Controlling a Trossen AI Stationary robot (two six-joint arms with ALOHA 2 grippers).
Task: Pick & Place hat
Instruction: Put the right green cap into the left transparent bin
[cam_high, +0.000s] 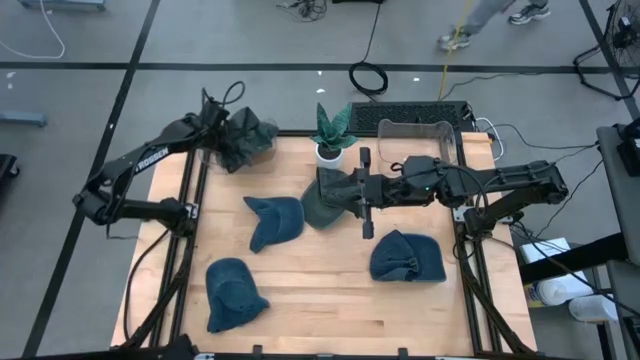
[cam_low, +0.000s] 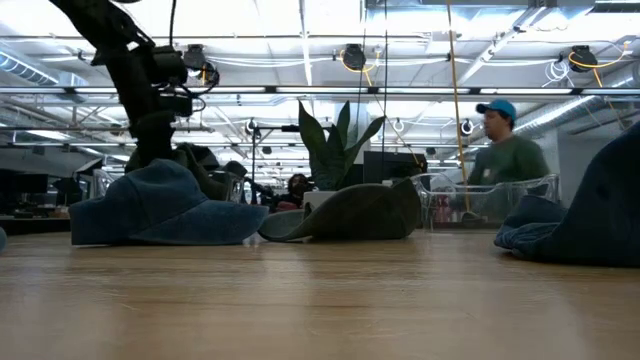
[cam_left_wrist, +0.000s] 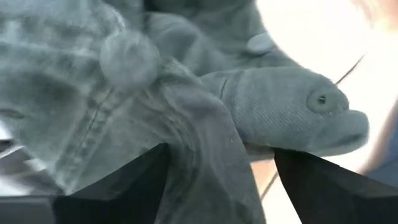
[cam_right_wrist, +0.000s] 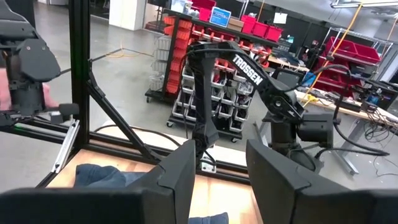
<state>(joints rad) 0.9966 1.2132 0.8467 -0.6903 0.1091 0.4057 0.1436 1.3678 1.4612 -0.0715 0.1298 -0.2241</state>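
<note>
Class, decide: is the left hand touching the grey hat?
Touching. The left wrist view shows the grey hat bunched between the left hand, its fabric pressed against both fingers.

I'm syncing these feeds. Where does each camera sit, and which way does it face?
High: overhead, facing down at table, both arms.
Low: tabletop height, facing across the hats; one arm upper left.
Left wrist: on left arm, facing the grey hat between the left hand fingers.
Right wrist: on right arm, facing left arm past the right hand.
High and low share the plant.
</note>
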